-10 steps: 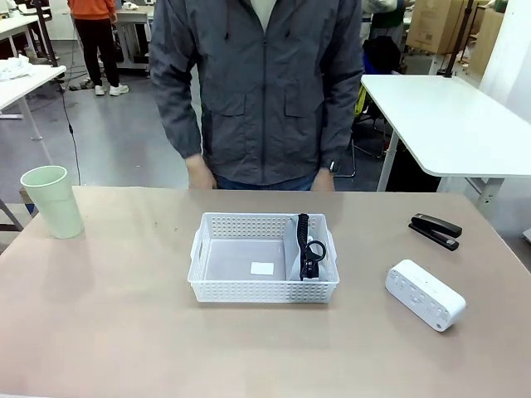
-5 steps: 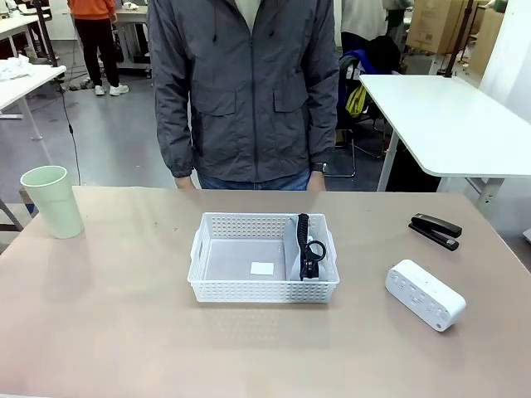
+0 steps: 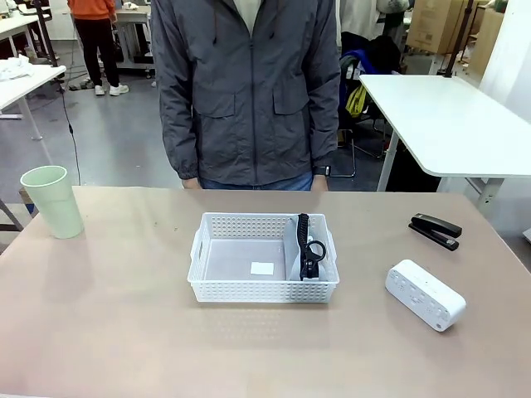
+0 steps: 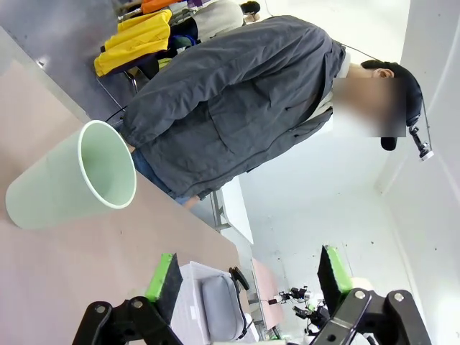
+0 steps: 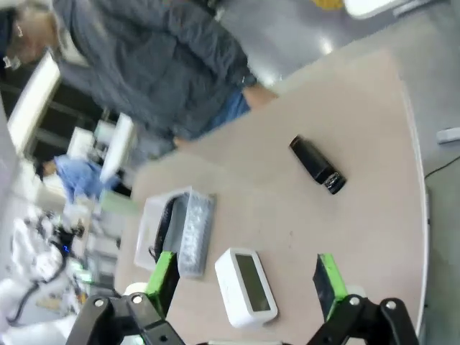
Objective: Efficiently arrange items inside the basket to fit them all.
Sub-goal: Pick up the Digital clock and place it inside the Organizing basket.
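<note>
The left gripper [image 4: 249, 277] stands wide open, its two green pads [image 4: 164, 277] far apart with nothing between them. Ahead of it and off to one side, the pale green cup [image 4: 72, 183] stands on the tan table [image 4: 43, 273], near the gripper and apart from its fingers. Straight ahead through the gap, farther off, sits the white perforated basket [image 4: 192, 295]. The grey zip pouch [image 4: 219, 316] is inside it, with the pouch's black strap [image 4: 239, 277] along the top. Beyond the table's far edge a person [image 4: 230, 108] in a dark grey jacket stands facing the robot, arms hanging down.

The right gripper [image 5: 244, 277] is also spread fully and holds nothing. The white box [image 5: 244, 287] lies on the table straight ahead of its gap. It is the nearest thing to this gripper and neither finger touches it. The small black stapler [image 5: 316, 165] lies farther ahead, well apart from the box, toward the person's side. The basket sits off to the side of the box, away from the black stapler.

In the front view, the pouch stands on its edge against the basket wall on the right gripper's side, and a small white label [image 3: 262, 268] lies on the basket floor beside it. The cup, the box and the stapler all rest on the table outside the basket
</note>
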`<state>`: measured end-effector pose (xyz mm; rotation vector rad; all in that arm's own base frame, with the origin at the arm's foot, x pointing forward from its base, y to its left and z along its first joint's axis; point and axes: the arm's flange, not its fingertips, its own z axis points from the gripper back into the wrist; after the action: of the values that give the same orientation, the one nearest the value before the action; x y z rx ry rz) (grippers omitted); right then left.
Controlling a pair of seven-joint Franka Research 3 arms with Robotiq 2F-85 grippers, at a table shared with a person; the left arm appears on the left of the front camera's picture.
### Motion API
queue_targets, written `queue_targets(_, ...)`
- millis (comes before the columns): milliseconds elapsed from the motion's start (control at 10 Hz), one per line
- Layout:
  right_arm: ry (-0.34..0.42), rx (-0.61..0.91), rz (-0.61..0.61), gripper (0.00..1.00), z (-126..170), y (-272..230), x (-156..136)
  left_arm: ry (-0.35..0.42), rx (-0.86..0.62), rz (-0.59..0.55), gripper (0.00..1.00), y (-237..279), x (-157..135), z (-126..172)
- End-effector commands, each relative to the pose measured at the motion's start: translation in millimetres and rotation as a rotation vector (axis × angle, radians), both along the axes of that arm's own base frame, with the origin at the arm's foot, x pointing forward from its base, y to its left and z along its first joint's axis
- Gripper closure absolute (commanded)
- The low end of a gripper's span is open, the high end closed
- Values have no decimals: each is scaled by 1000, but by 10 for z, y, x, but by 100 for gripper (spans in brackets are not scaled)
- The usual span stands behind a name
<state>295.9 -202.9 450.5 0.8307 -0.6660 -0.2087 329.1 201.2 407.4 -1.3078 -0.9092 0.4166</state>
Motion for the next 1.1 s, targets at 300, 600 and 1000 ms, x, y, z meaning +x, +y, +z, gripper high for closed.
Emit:
queue_targets(300, 114, -643, 268, 0, -58, 2108, 64, -24, -2, 0, 0, 5, -12, 10)
queue_targets(600, 70, -914, 406, 0, -210, 2736, -58, -24, -2, 0, 0, 5, -12, 10)
queue_targets(1000, 86, -903, 427, 0, 251, 2986, 589, -24, -2, 0, 0, 5, -12, 10)
